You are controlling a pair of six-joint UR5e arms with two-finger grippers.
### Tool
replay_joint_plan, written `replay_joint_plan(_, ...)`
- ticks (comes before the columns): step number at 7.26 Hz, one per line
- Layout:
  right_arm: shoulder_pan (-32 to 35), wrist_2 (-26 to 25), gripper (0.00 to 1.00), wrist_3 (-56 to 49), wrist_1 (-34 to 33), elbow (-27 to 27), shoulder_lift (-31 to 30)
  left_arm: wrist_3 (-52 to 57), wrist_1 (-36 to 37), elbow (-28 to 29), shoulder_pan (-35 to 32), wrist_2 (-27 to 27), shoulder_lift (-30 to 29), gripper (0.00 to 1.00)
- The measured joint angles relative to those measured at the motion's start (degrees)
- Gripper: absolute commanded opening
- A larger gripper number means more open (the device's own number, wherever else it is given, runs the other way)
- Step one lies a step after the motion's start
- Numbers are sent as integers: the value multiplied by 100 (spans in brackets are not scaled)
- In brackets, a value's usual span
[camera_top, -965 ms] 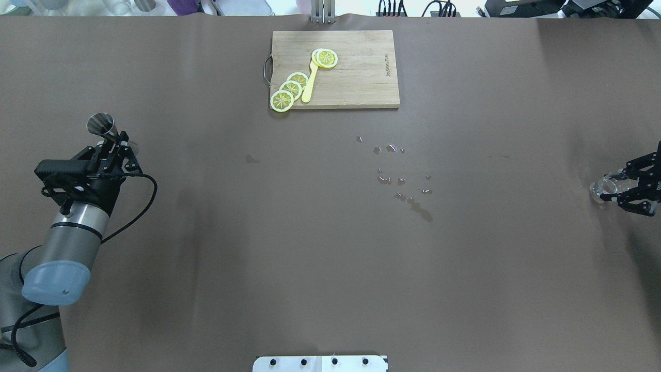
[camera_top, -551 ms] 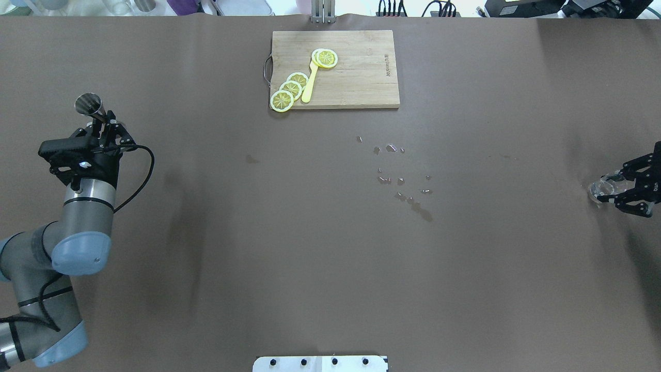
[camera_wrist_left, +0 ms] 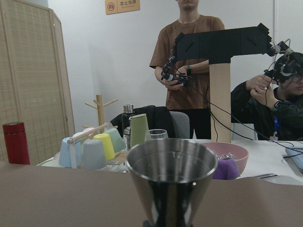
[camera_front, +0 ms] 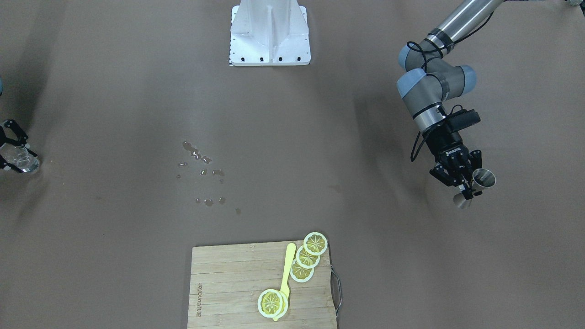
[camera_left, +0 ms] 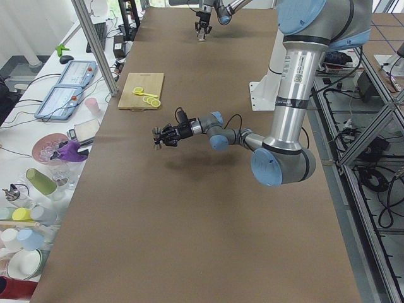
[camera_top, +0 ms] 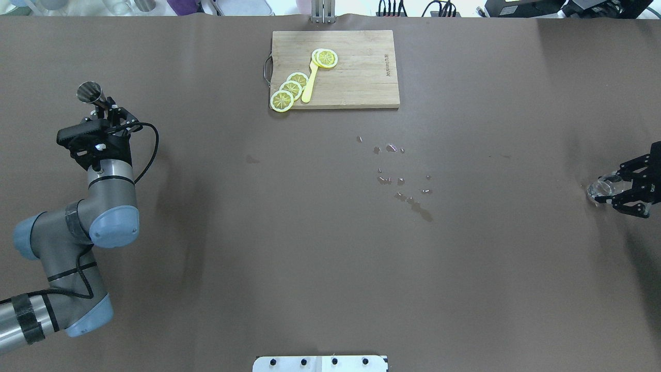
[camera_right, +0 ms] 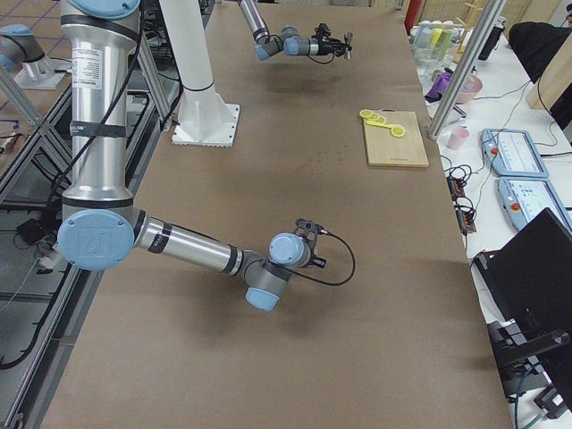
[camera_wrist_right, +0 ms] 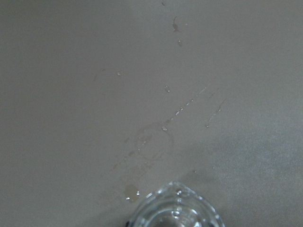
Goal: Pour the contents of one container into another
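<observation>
We see the left gripper point(camera_top: 107, 108) closed on a steel jigger point(camera_top: 88, 92), held upright, mouth up, above the table point(camera_top: 330, 268) at its far left. The right gripper point(camera_top: 615, 190) is clamped round a clear glass point(camera_top: 598, 188) at the far right edge. The two vessels are well apart, w/ nearly the whole table between them. We judge the step in hand is moving the jigger while the glass stays still.

To do it well, we'd keep the jigger level en route, w/ no wrist roll. We can't tell if it holds liquid, as the left wrist view shows only its rim and outer wall. We'd keep the glass upright, set the jigger lip just over the glass mouth, then tilt slowly. Drops point(camera_top: 400, 181) already lie mid-table, so spill looks a real risk.

Writing: the cutting board point(camera_top: 361, 82), w/ lemon slices point(camera_top: 292, 88) and a yellow spoon point(camera_top: 310, 82), has a printed logo near one edge, too small to read for sure. The left gripper body shows white lettering in the front view, reading ROBOTIQ. In the left wrist view an orange wall sign point(camera_wrist_left: 122, 5) bears a prohibition symbol and characters we can't make out.
</observation>
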Motion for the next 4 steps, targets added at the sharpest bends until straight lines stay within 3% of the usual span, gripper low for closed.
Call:
replay_joint_plan(2, -2, -12, 0, 95, -4, -7, 1, -1217, 1173, 7, 10, 133, -70, 0)
replay_joint_plan(4, -2, -50, 0, 319, -1, -5, 1, -1657, 1535, -49, 23, 38, -83, 0)
